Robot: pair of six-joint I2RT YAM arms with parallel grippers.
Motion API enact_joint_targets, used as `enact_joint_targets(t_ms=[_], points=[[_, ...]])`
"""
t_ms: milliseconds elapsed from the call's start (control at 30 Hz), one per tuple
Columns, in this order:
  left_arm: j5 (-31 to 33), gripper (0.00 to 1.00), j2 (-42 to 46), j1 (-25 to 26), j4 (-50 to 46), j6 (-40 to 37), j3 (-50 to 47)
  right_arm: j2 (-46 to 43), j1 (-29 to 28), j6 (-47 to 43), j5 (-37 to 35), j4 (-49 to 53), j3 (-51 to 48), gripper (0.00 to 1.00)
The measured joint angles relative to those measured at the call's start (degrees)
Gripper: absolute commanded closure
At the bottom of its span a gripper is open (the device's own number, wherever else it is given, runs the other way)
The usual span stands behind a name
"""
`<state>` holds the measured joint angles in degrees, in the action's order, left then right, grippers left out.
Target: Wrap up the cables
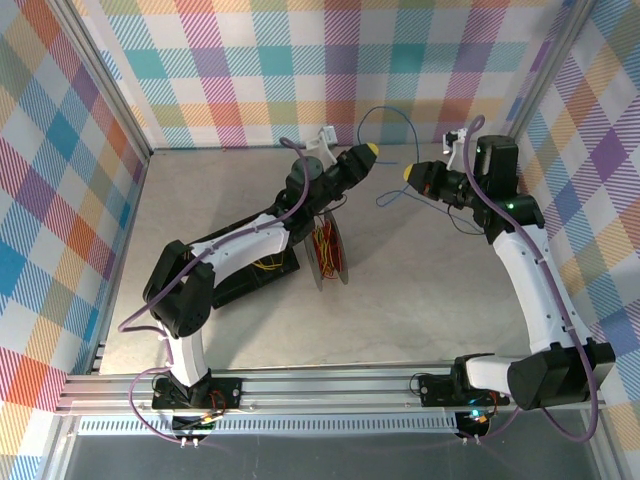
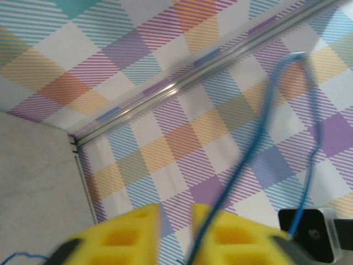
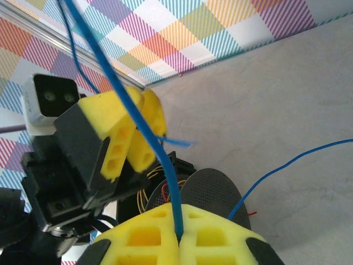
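Observation:
A thin blue cable [image 1: 388, 109] arcs in the air between my two grippers, in front of the back wall. My left gripper [image 1: 367, 151] is raised at mid-table with its yellow fingers [image 3: 146, 135] closing on one end of the cable, and a short blue tip sticks out beside them. In the left wrist view the cable [image 2: 259, 138] crosses the right finger's inner edge, blurred. My right gripper [image 3: 180, 221] is shut on the same cable [image 3: 160, 149], which rises straight out of the seam between its pads. The right gripper [image 1: 410, 173] faces the left one, a hand's width away.
A dark perforated spool [image 1: 328, 255] stands on edge below the left gripper, with red, yellow and orange wires wound on it. A black box [image 1: 262, 272] lies to its left under the left arm. More blue cable [image 3: 287, 165] trails over the grey tabletop.

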<state>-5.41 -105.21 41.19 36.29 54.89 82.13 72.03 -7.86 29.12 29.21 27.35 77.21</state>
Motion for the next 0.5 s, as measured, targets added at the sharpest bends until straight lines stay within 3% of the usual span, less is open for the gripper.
enact_joint_targets(t_ms=[100, 233, 367, 500], points=[[-0.2, 1.0, 0.0, 0.0, -2.7, -0.6, 1.6, -0.1, 0.0, -1.1, -0.3, 1.4, 0.0, 1.0], [-1.3, 1.0, 0.5, 0.0, -17.0, -5.6, 6.1, 0.1, 0.9, -5.1, -3.5, 7.1, 1.8, 1.0], [-2.6, 1.0, 0.5, -0.1, -45.9, -18.8, 21.4, 1.5, 1.6, -11.5, -10.4, 13.8, 7.2, 1.0], [-2.8, 1.0, -3.8, -0.1, -76.0, -35.8, 47.7, 2.9, 1.6, -17.3, -16.9, 17.8, 11.1, 1.0]])
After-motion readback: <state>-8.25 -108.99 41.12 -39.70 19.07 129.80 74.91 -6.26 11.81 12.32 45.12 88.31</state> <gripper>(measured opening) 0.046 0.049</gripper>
